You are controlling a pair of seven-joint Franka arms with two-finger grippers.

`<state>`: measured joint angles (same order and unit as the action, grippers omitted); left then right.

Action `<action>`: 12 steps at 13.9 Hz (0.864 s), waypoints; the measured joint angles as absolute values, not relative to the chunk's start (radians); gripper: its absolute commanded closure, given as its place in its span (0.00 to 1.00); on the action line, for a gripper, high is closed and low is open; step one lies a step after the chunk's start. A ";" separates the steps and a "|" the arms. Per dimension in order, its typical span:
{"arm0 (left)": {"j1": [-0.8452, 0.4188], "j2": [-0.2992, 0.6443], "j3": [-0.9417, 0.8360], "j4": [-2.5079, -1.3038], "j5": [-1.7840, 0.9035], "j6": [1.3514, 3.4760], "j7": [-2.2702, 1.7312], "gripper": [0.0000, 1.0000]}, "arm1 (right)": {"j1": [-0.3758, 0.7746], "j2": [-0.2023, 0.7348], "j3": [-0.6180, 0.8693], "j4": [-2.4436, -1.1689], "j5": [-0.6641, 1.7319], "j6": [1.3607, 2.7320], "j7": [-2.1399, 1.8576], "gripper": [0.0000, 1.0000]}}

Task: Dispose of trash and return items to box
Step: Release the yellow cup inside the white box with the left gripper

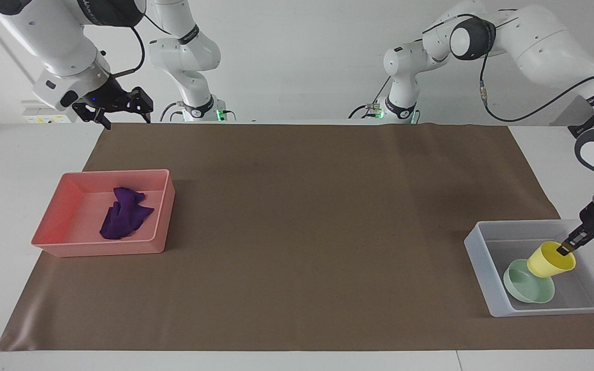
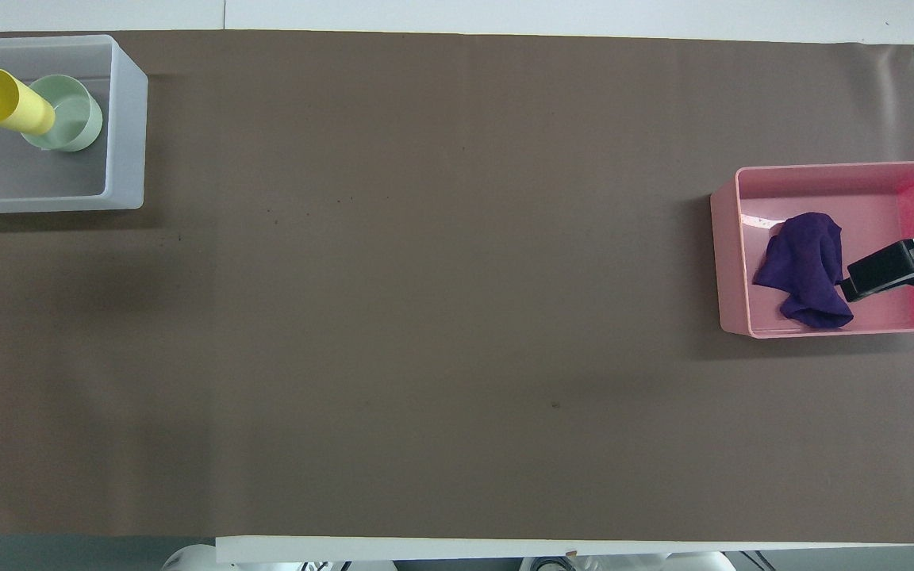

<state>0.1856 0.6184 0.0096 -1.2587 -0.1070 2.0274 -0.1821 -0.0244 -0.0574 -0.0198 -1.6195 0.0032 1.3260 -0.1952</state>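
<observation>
left claw [image 1: 568,248] gripping cup [image 1: 549,260], over bowl [image 1: 526,289]

A: What is happening at the lower right of the frame?
B: The left gripper [image 1: 569,247] is pinching the yellow cup's [image 1: 549,260] rim, holding it tilted over the green bowl [image 1: 526,289] inside the clear box [image 1: 480,268].
A: And upper left?
B: The right gripper [image 1: 116,109] is hanging open, high above the table.

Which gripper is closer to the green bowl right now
Left. The left gripper holds the yellow cup over the green bowl in the box; the right gripper waits at the right arm's end.
</observation>
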 measured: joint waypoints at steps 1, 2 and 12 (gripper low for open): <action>0.186 0.633 0.010 -1.258 -0.112 2.043 -0.182 0.99 | -0.024 -0.057 -0.020 -1.620 0.003 1.326 -0.195 0.00; 0.186 0.643 0.009 -1.258 -0.113 2.058 -0.182 0.81 | -0.024 -0.057 -0.020 -1.621 0.003 1.326 -0.195 0.00; 0.102 0.589 0.009 -1.272 -0.024 2.047 -0.181 0.00 | -0.023 -0.057 -0.019 -1.621 0.003 1.326 -0.195 0.00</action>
<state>0.1021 0.5886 0.0085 -1.2723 -0.0237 2.0467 -0.1810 -0.0228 -0.0575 -0.0194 -1.6212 0.0032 1.3262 -0.1953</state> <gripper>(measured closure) 0.000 0.000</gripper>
